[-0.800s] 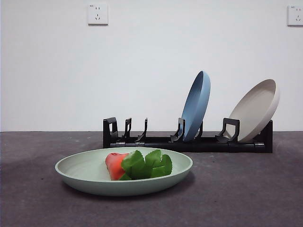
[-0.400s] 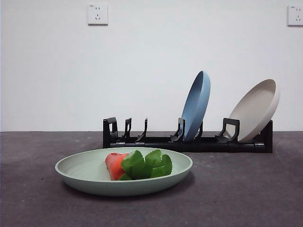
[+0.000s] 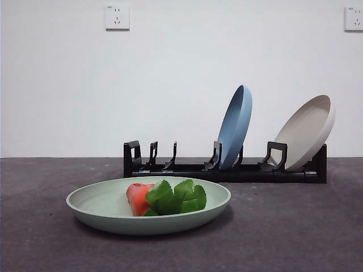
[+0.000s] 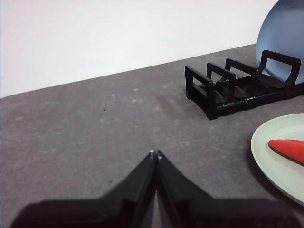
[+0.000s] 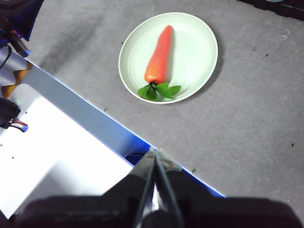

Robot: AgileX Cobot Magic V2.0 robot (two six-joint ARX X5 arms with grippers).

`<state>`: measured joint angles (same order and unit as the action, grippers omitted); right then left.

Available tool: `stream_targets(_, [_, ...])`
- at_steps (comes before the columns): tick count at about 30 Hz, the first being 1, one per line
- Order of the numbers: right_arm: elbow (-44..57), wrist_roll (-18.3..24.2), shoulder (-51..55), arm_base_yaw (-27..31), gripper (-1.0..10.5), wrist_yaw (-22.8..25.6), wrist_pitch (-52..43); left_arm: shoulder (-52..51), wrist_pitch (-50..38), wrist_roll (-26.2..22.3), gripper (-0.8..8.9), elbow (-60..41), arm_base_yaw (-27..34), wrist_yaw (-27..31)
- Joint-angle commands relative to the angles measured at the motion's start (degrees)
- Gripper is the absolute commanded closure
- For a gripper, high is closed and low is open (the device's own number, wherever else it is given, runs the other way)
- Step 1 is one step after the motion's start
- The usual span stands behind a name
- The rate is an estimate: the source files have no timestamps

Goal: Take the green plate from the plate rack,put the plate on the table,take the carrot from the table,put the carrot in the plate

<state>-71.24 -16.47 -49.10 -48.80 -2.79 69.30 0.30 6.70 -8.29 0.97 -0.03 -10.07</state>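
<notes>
The stubby orange toy carrot (image 5: 158,57) is seen lying lengthwise inside the pale sage-green round plate (image 5: 199,45) on the dark grey bench (image 3: 295,226), well apart from the pinched-together, empty left tool (image 4: 155,153) and right tool (image 5: 155,151).

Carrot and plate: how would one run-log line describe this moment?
carrot: in green plate | plate: on table | left gripper: shut, empty | right gripper: shut, empty

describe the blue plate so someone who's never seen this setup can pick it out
Find the long black plate rack at the back of the table, against the white wall. Two plates stand in it on edge: the blue plate sits near the middle, nearly upright. Its neighbour at the end, the beige plate, leans far more, and the green plate lies flat holding a carrot.
</notes>
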Motion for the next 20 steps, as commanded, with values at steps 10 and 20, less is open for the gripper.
stream_targets(10, [0.2,0.5,0.0,-0.1,9.4,0.2,-0.2,-0.2,2.8,2.3,8.17,-0.8,0.2,-0.6])
stream_targets(20, [0.2,0.5,0.0,-0.1,9.4,0.2,-0.2,-0.2,2.8,2.3,8.17,-0.8,0.2,-0.6])
